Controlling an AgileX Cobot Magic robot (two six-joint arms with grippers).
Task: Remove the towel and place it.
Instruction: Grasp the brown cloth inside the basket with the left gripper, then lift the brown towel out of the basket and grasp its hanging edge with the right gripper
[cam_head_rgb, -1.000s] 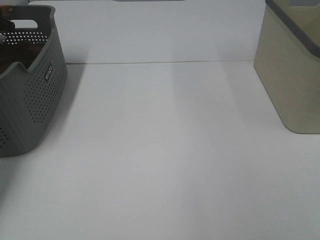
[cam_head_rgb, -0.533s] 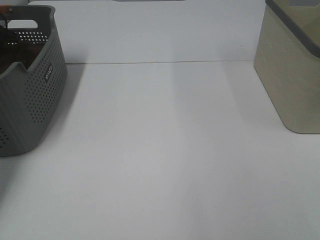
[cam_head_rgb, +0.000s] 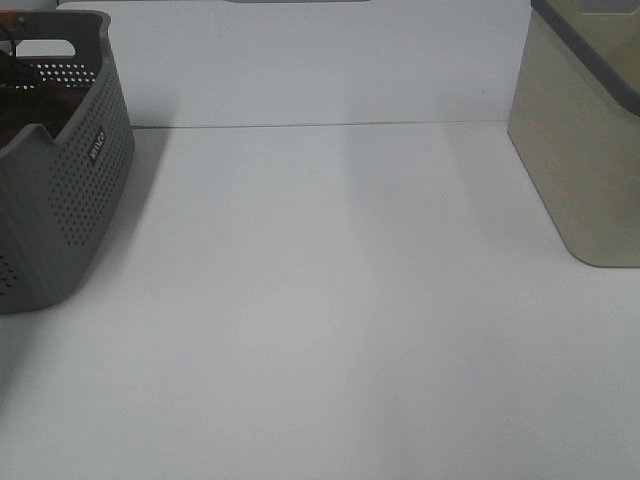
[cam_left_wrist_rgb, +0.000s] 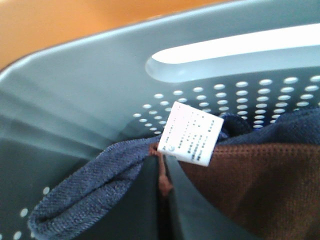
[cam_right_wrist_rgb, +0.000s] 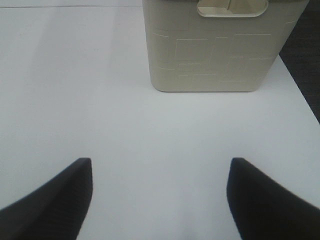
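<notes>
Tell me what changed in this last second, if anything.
The left pincer, down in the grey basket, closed on a corner of the brown towel, beside its white tag. The dark arm part seen over the basket's rim sank a little in the high view. The basket and the beige bin stayed put.

Soft, even light is washing the white counter (cam_head_rgb: 330, 300) in the high view, and the grey basket (cam_head_rgb: 70, 200) is throwing a diffuse shadow to its right. In the left wrist view the handle slot (cam_left_wrist_rgb: 235, 50) at upper right is blowing out to white glare. The tag (cam_left_wrist_rgb: 190, 134) is reading blurred, its print illegible, and the towel (cam_left_wrist_rgb: 250, 190) is sitting in dim shade.
</notes>
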